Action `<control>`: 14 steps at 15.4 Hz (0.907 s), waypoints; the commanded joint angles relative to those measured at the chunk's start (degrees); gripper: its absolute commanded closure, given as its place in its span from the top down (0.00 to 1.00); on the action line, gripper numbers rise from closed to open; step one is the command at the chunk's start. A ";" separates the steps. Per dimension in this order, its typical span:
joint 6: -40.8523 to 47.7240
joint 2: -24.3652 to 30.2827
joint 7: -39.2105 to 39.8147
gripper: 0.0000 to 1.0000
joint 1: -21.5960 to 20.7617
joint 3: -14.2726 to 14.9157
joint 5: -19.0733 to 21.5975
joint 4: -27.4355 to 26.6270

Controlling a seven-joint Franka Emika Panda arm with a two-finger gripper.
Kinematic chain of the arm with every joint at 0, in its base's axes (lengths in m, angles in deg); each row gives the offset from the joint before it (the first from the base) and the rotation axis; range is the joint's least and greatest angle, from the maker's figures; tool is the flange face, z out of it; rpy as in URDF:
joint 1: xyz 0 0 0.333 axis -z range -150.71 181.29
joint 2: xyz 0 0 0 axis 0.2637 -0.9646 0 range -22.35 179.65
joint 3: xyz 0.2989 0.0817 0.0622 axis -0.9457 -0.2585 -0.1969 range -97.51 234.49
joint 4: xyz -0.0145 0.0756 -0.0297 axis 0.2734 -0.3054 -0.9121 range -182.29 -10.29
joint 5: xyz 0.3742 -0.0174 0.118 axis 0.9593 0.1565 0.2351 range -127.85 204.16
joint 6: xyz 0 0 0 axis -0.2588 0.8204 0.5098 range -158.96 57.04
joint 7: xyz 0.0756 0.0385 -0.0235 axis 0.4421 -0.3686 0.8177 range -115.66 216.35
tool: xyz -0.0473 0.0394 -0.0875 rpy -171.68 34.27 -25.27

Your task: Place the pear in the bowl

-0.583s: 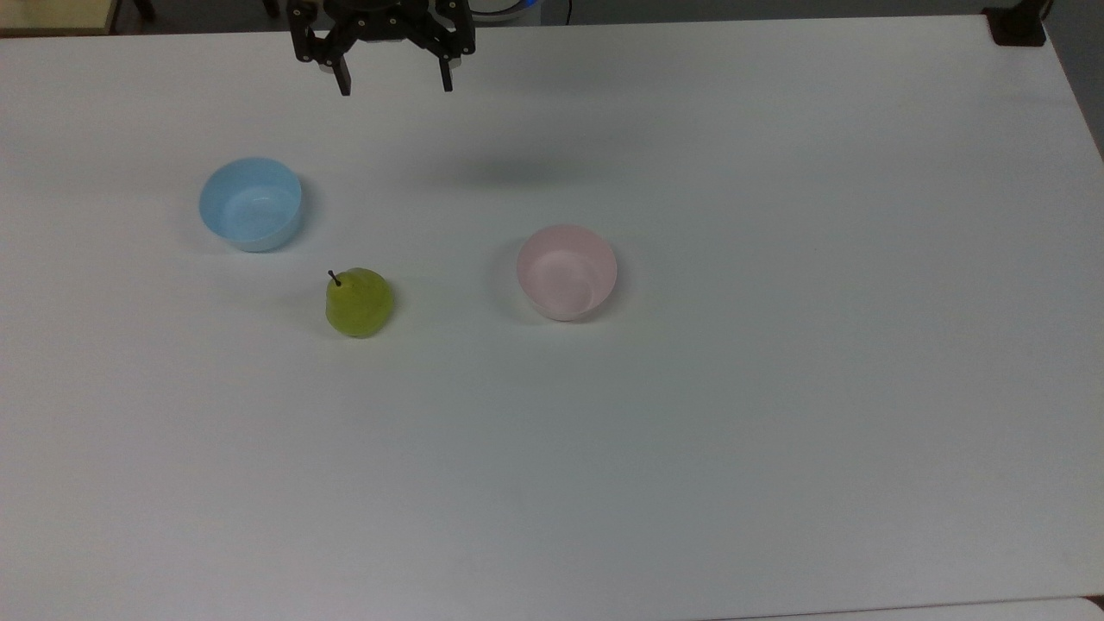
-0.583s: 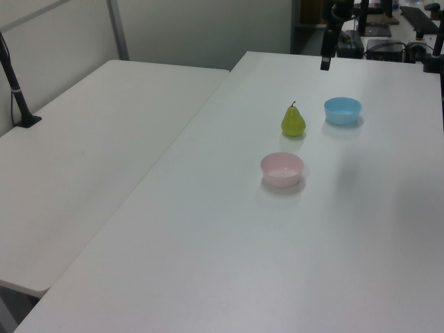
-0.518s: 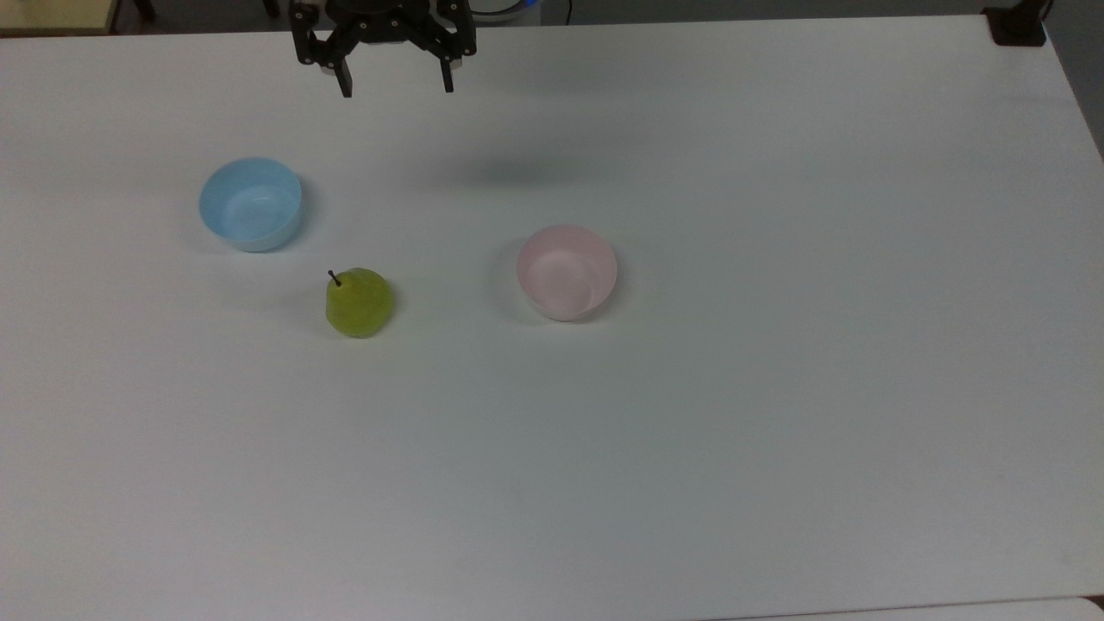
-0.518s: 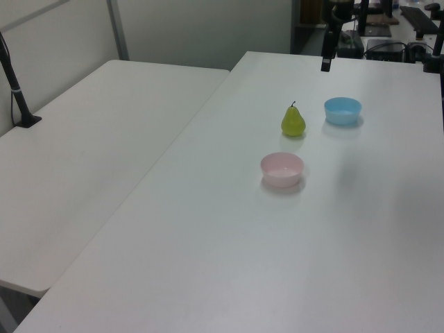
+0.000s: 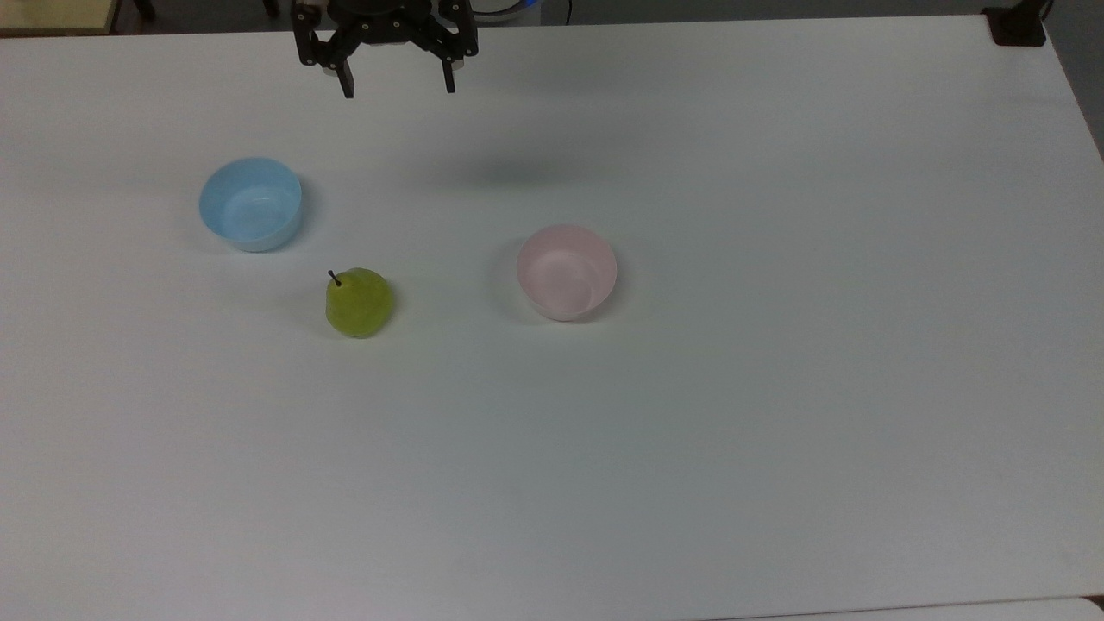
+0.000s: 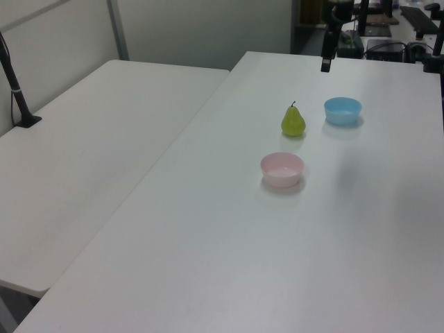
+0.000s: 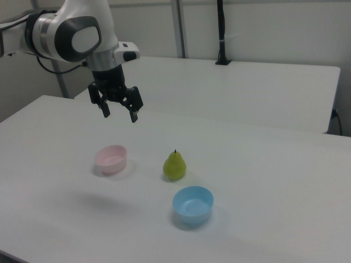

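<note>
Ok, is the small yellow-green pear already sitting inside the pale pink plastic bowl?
No, the small yellow-green pear stands on the white table, apart from the pale pink plastic bowl.

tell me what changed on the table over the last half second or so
Almost nothing. The tool, open and empty, drifted very slightly in the top view, high above the table's far edge. The pear, pink bowl and blue bowl stayed where they were, untouched.

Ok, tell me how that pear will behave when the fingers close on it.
The pear stands upright on a rounded base, so an off-centre touch would probably tip and roll it. Its smooth, tapering skin looks slippery; gripping the wide lower body seems safer. The gripper is open above the table.
</note>
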 commanded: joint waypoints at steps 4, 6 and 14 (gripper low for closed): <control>-0.29 0.88 1.16 1.00 0.79 -0.79 -0.48 -1.11; -0.20 0.96 1.08 1.00 0.79 -0.79 -0.48 -1.11; 1.12 0.88 8.08 1.00 0.97 -0.88 -0.92 -0.76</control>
